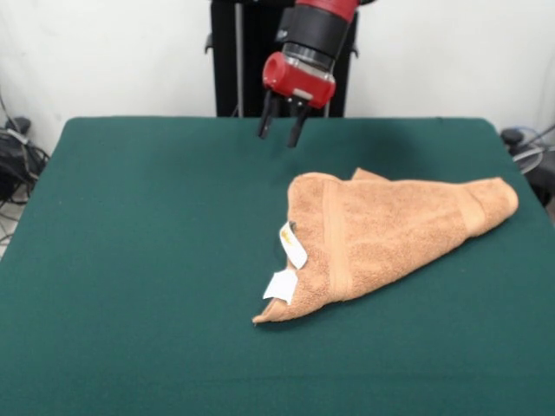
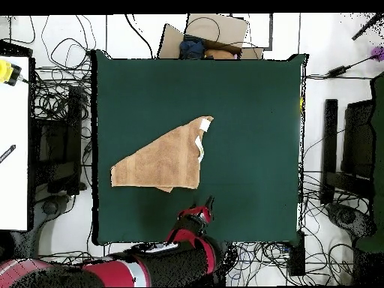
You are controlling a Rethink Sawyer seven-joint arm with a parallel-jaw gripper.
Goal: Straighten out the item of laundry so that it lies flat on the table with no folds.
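Note:
The orange-tan towel (image 1: 381, 238) lies folded into a rough triangle on the right half of the green table (image 1: 139, 260). A woven band runs down its left part, and two small white tags (image 1: 289, 264) stick out at its left edge. In the overhead view the towel (image 2: 161, 161) sits left of the table's (image 2: 247, 112) middle, tags (image 2: 202, 126) at its upper right tip. My gripper (image 1: 281, 130) hangs above the far side of the table, up and left of the towel, apart from it. Its two black fingers are spread and hold nothing. It also shows in the overhead view (image 2: 202, 210), below the towel.
The robot's black pedestal (image 1: 238, 52) stands behind the table's far edge. Cables and boxes lie on the floor on both sides (image 2: 56, 150). A cardboard box (image 2: 214, 34) sits beyond the table's top edge in the overhead view.

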